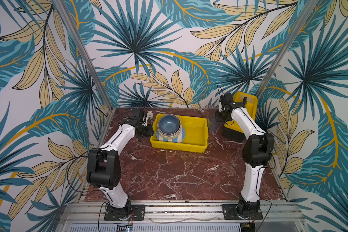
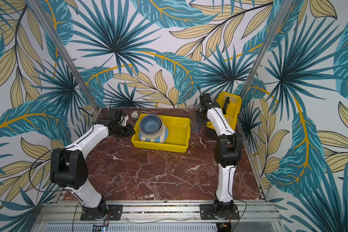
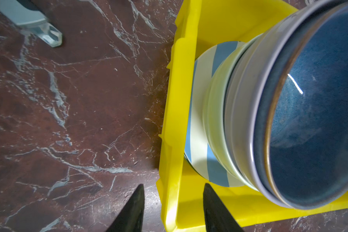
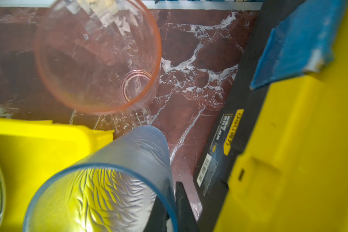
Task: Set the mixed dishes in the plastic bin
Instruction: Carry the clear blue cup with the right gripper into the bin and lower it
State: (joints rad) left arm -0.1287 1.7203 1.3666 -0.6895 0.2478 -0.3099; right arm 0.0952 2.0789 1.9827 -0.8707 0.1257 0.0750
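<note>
The yellow plastic bin (image 1: pixel 195 135) (image 2: pixel 177 133) sits mid-table. Inside it at the left, a blue bowl (image 1: pixel 168 123) (image 3: pixel 313 112) is nested in lilac and pale green bowls (image 3: pixel 215 120) on a blue-and-cream striped plate (image 1: pixel 165 139) (image 3: pixel 199 96). My left gripper (image 3: pixel 173 200) (image 1: pixel 150 133) is open, its fingers straddling the bin's left wall (image 3: pixel 171 140) without touching it. My right gripper (image 4: pixel 172 200) (image 1: pixel 219 119) is shut on the rim of a bluish clear tumbler (image 4: pixel 113 180) (image 1: pixel 211 125) just right of the bin. A second clear tumbler (image 4: pixel 96 56) (image 1: pixel 208 110) stands behind it.
A yellow toolbox (image 1: pixel 247 104) (image 4: pixel 289 160) with a black base stands close on the right of my right gripper. A grey-handled tool (image 3: pixel 38 30) lies on the table left of the bin. A small white tape roll (image 1: pixel 149 115) (image 2: pixel 134 114) sits at the back left.
</note>
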